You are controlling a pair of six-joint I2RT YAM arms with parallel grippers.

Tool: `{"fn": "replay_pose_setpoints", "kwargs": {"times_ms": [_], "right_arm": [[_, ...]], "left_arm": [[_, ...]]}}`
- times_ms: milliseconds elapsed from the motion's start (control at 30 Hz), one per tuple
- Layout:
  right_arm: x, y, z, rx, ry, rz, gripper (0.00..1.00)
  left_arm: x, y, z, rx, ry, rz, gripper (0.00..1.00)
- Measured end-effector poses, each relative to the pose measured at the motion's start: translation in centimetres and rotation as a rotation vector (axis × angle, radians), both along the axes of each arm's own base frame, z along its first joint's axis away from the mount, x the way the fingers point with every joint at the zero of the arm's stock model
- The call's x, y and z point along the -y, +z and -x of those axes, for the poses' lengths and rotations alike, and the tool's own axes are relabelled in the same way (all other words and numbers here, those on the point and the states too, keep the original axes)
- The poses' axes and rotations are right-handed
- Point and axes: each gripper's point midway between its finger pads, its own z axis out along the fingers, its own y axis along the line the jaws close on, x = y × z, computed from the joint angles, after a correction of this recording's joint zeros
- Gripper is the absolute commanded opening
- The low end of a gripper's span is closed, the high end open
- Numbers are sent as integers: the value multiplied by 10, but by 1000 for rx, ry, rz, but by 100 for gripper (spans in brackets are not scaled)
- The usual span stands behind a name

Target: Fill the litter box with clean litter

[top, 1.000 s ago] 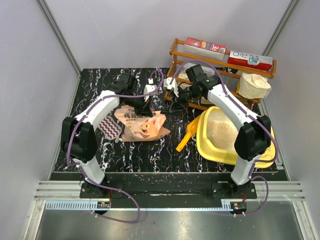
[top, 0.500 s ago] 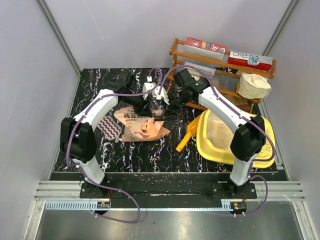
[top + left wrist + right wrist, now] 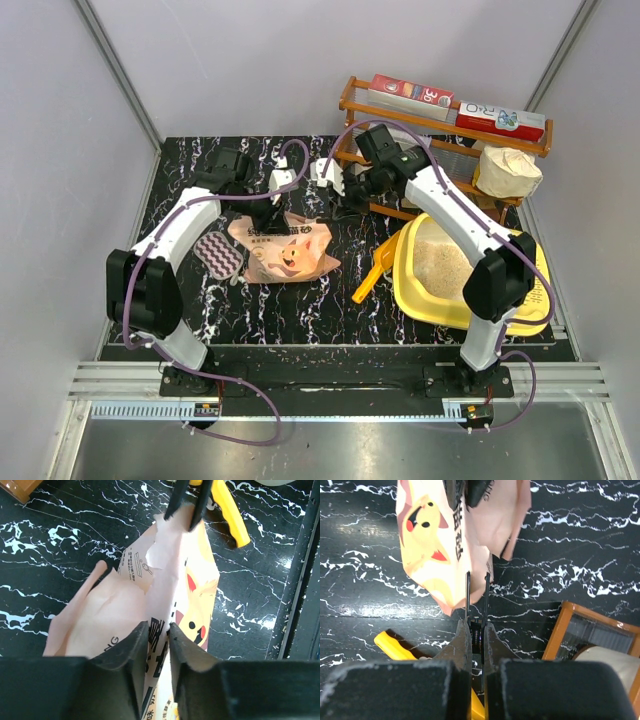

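Entry: the large yellow rectangular plastic litter box (image 3: 430, 305) sits at the right of the black marbled table (image 3: 300, 310). It holds a shallow bed of pale beige granular clean litter (image 3: 440, 262), so we judge filling partly done.

The peach-orange litter bag with a cartoon face (image 3: 290, 250) stands upright, centre-left.

A small yellow-orange plastic scoop (image 3: 375, 265) leans at the box's left rim.

Left gripper (image 3: 156, 627): jaws narrowly parted astride the bag's fold; whether it is pinching, we cannot tell.

Right gripper (image 3: 477, 587): closed by the torn mouth, holding a thin black two-bladed tool, likely scissors to cut the bag open.
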Motion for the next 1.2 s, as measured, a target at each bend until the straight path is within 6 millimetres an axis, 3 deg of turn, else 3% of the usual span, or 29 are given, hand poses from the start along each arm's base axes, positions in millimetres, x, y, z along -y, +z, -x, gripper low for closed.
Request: {"fn": "replay_pose_setpoints", "kwargs": {"times_ms": [133,300,500,867,1200], "right_arm": [[8,-2,-9,2,-31,9,0],[5,-7,-15,-13,-30,12,0],[6,-17,-8,-65,-15,29,0],[1,9,-6,-66,-13,-16,0],[10,-15,6,-131,-12,32,0]], "left_arm": [[2,0,0,5,-10,15,12],[4,-4,3,3,-19,33,9],[5,-4,4,9,-16,41,4],[5,-4,3,10,-15,43,1],[5,-4,3,10,-14,43,1]]}}
